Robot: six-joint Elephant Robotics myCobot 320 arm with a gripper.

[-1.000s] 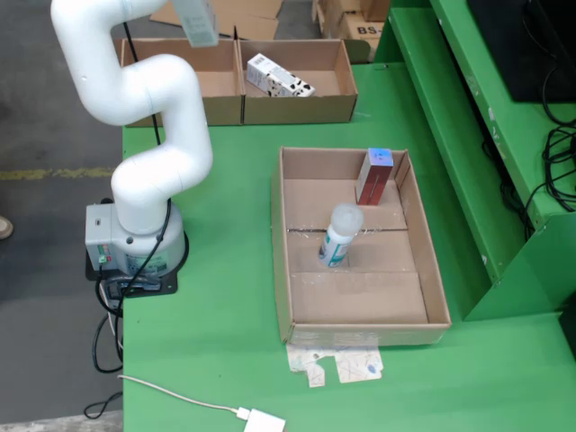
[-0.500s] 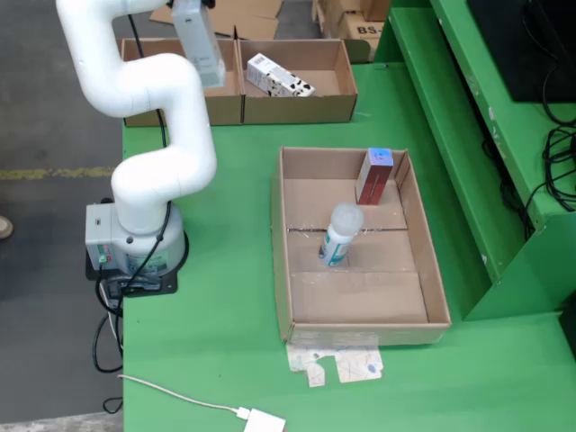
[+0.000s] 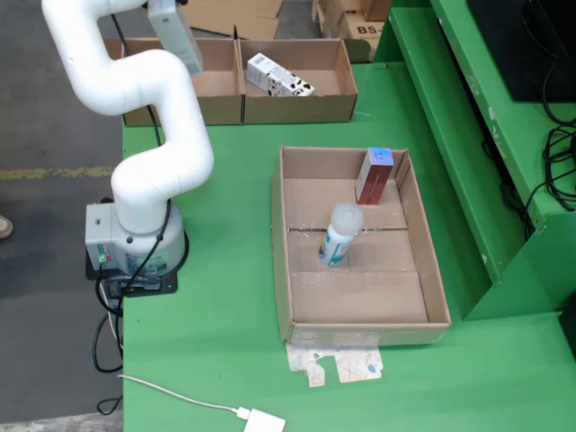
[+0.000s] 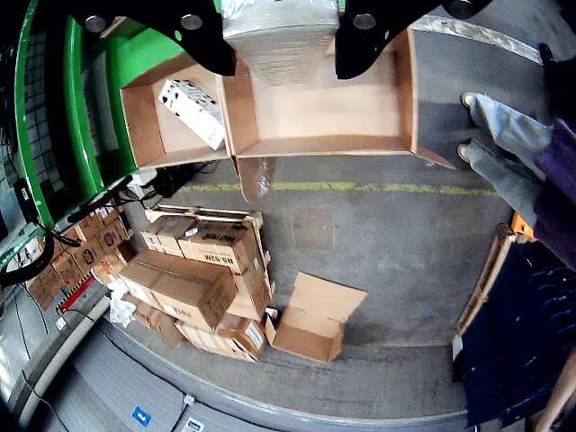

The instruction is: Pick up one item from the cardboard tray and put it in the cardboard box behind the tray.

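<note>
In the view from above, the cardboard tray (image 3: 360, 301) holds a white bottle with a teal label (image 3: 340, 234) and an upright red box (image 3: 373, 175). Behind it stand two joined cardboard boxes. The right box (image 3: 337, 85) has a white carton with black spots (image 3: 279, 76) in it. My gripper (image 3: 165, 7) is at the top edge, over the left box (image 3: 220, 90), shut on a pale grey box (image 3: 180, 40). The view that rides on the gripper shows that grey box (image 4: 279, 31) between the black fingers (image 4: 202, 40), above an empty box (image 4: 315, 112).
The arm's base (image 3: 135, 243) stands at the table's left edge. A white cable and adapter (image 3: 261, 421) lie at the front. Green shelving (image 3: 504, 162) rises on the right. On the floor beyond are stacked cartons (image 4: 198, 279) and a person's legs (image 4: 504, 135).
</note>
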